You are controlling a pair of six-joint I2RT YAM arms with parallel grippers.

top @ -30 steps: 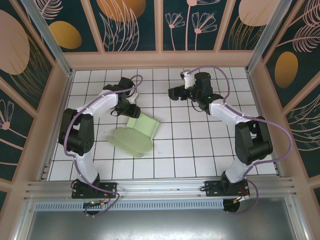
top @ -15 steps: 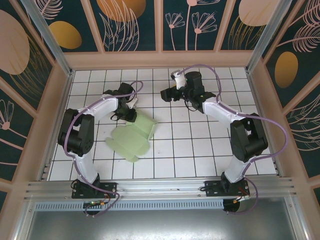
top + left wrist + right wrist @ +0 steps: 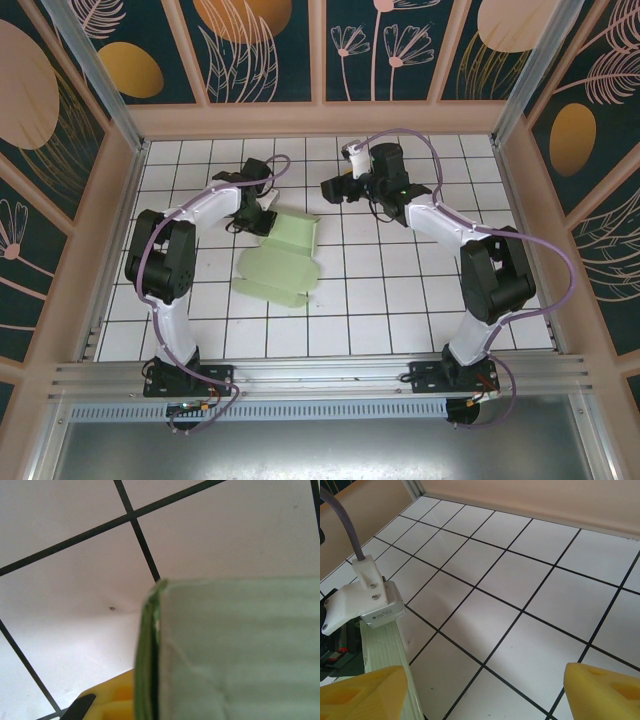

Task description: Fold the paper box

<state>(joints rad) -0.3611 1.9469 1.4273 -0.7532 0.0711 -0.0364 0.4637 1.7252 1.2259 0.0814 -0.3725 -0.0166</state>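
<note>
Paper box [image 3: 280,262] lay with its long axis slanting near-left to far-right. Left gripper [image 3: 262,222] was pinched on its far-left edge. Right gripper [image 3: 328,189] hung clear, fingers spread.

Pale green paper box [image 3: 282,262], part-folded

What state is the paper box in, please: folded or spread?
Partly folded: the paper box has its far panel raised, the near flaps lying flat.

Illumination is bright and even, diffuse from overhead. The white counter [image 3: 400,300] carries only faint, soft shadows and no hot glare. Top view is sharp throughout. Left wrist view: paper box [image 3: 240,650] is blurred (too near the lens). Right wrist view is crisp.
</note>
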